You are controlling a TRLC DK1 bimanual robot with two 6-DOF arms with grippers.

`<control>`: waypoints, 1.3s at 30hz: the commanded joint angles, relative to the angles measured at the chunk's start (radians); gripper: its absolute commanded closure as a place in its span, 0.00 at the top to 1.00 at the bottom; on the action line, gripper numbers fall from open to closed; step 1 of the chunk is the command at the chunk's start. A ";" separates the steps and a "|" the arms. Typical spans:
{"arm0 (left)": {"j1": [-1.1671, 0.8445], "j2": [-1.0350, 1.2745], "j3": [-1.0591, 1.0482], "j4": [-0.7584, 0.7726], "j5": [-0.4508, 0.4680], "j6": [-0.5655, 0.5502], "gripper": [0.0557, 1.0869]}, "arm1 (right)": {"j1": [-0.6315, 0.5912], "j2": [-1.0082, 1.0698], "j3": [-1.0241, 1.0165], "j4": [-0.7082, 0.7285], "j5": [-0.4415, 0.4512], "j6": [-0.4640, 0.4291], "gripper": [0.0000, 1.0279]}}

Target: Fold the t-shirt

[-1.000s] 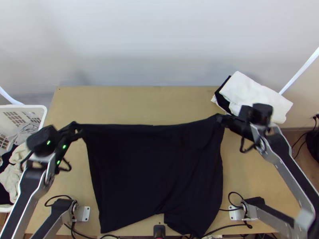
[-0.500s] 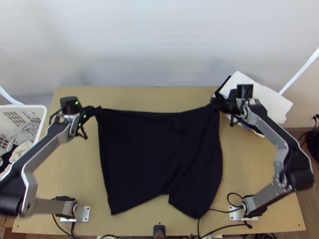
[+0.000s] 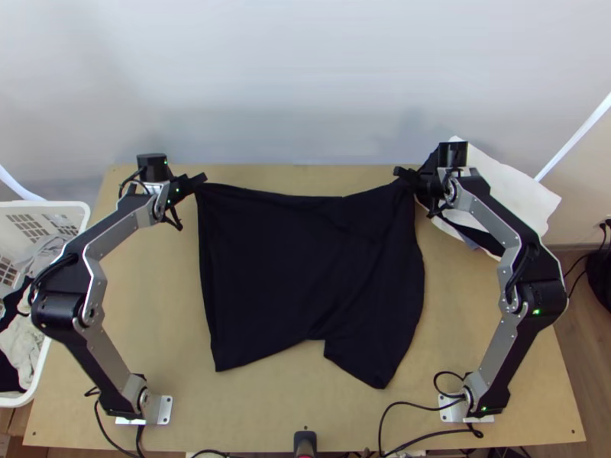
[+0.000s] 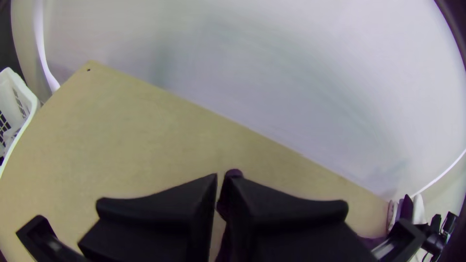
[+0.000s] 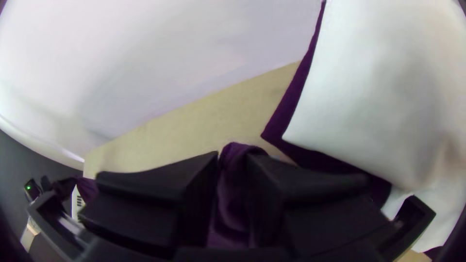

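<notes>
Both grippers have moved toward the far edge of the light wooden table (image 3: 267,416) since the earlier frames, drawing the dark t-shirt (image 3: 298,267) with them, so its lower edge now lies farther from the table's near edge. The t-shirt is spread over the middle of the table, its far edge close to the table's far edge and dipping slightly between the two grippers. Soft creases run down its right part, and its near edge has a notch right of the middle, where the right part reaches nearer the front than the left. The left gripper (image 3: 200,180) is at the t-shirt's far left corner; in the left wrist view its broad black fingers are clamped on a narrow fold of the cloth. The right gripper (image 3: 403,175) is at the far right corner, and in the right wrist view its fingers pinch a bunched bit of the same cloth. Just beside the right gripper, at the table's far right corner, lies a stack of folded cloths (image 3: 512,191), white on top with black beneath. Beside the table's left edge stands a white basket (image 3: 53,204) holding pale and dark fabric (image 3: 27,336).
</notes>
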 commanded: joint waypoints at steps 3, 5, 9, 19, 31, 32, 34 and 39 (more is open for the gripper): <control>0.002 -0.047 0.073 -0.033 0.009 -0.027 0.81 | 0.045 -0.083 0.015 0.011 0.104 -0.027 0.97; 0.005 -0.076 0.079 -0.041 0.008 -0.026 0.90 | 0.057 -0.117 0.021 0.009 0.113 -0.036 0.97; 0.014 -0.153 0.081 -0.096 0.008 0.010 0.90 | 0.068 -0.203 0.029 -0.070 0.112 -0.015 0.97; 0.095 -0.290 -0.007 -0.282 0.242 0.088 0.91 | 0.085 -0.588 -0.057 -0.343 0.107 0.024 0.97; 0.160 -0.331 -0.150 -0.383 0.663 -0.066 0.90 | 0.075 -0.971 -0.296 -0.600 0.104 -0.028 0.97; 0.158 -0.356 -0.159 -0.391 0.611 -0.043 0.90 | 0.072 -0.991 -0.310 -0.656 0.103 -0.036 0.97; 0.151 -0.415 -0.170 -0.460 0.548 0.040 0.90 | 0.069 -1.019 -0.333 -0.781 0.101 -0.059 0.97; 0.126 -0.586 -0.216 -0.576 0.402 0.194 0.90 | 0.068 -1.136 -0.468 -0.931 0.029 -0.077 0.97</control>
